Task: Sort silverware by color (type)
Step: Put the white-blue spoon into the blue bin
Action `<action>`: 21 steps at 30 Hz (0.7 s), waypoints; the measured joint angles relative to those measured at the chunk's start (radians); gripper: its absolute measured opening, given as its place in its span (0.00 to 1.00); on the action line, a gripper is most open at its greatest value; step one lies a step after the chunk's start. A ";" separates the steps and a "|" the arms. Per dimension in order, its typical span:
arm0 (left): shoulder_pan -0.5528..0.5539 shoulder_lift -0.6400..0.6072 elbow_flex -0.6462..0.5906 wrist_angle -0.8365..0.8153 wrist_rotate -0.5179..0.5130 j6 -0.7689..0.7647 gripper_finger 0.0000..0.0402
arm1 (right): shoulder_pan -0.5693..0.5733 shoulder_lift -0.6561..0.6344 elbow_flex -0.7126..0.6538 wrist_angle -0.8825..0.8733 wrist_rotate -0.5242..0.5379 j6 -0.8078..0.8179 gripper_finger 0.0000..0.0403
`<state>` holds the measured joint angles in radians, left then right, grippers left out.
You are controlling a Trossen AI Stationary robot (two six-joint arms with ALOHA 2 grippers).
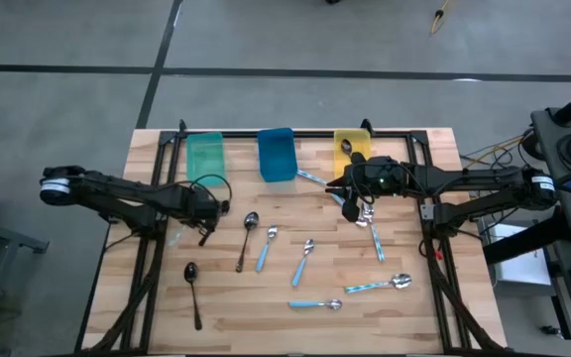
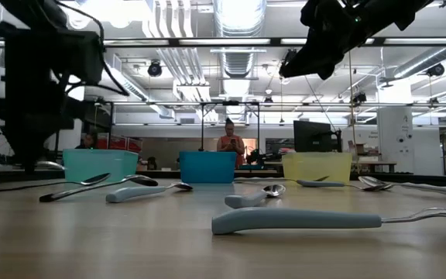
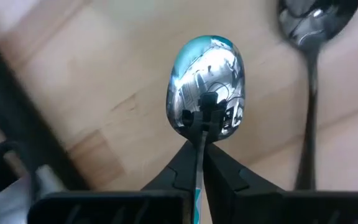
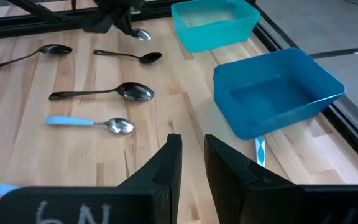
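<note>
My left gripper (image 3: 201, 134) points down over the table's left part (image 1: 204, 218), shut on a spoon with a shiny silver bowl (image 3: 207, 81) and a light-blue handle. A dark spoon (image 3: 311, 74) lies flat just beside it. More silverware lies flat on the wood: dark spoons (image 1: 247, 238) (image 1: 193, 288) and blue-handled ones (image 1: 267, 248) (image 1: 304, 261) (image 1: 315, 303) (image 1: 377, 285). My right gripper (image 4: 192, 149) hovers in front of the yellow bin (image 4: 278, 90), open by a narrow gap with nothing between its fingers. My left gripper pinches the spoon's thin neck (image 3: 199, 127), just behind the bowl, between its two fingertips. The fingers come from above, pointing steeply down, and the blue handle (image 3: 197, 200) runs back between them. The bowl sticks out past the fingertips, close over the wood; whether it touches, I cannot tell.
Three bins stand along the far edge: teal (image 1: 204, 154), blue (image 1: 277, 154) and yellow (image 1: 350, 142), which has a spoon in it. A blue handle (image 4: 260, 151) pokes out by the blue bin. Black frame rails (image 1: 157, 188) run along both table sides. A person stands in the room beyond.
</note>
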<state>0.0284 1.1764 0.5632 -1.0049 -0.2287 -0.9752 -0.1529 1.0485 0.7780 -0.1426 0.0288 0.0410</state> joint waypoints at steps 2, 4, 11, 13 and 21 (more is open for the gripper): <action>0.000 -0.029 0.040 -0.017 0.000 0.027 0.00 | 0.000 0.000 -0.001 0.000 0.000 0.000 0.15; 0.000 -0.062 0.089 -0.006 -0.001 0.067 0.00 | 0.000 0.000 -0.002 0.005 0.000 -0.008 0.15; 0.000 -0.163 0.255 0.208 0.044 0.386 0.00 | 0.000 0.000 -0.023 0.112 -0.002 -0.047 0.15; 0.000 -0.188 0.280 0.350 0.127 0.497 0.00 | 0.000 0.003 -0.041 0.164 -0.009 -0.066 0.15; 0.000 -0.199 0.264 0.866 0.426 0.770 0.00 | 0.000 0.078 -0.076 0.409 -0.171 -0.161 0.15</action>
<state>0.0280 0.9775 0.8269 -0.1385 0.1972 -0.2050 -0.1532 1.1264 0.7019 0.2661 -0.1424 -0.1196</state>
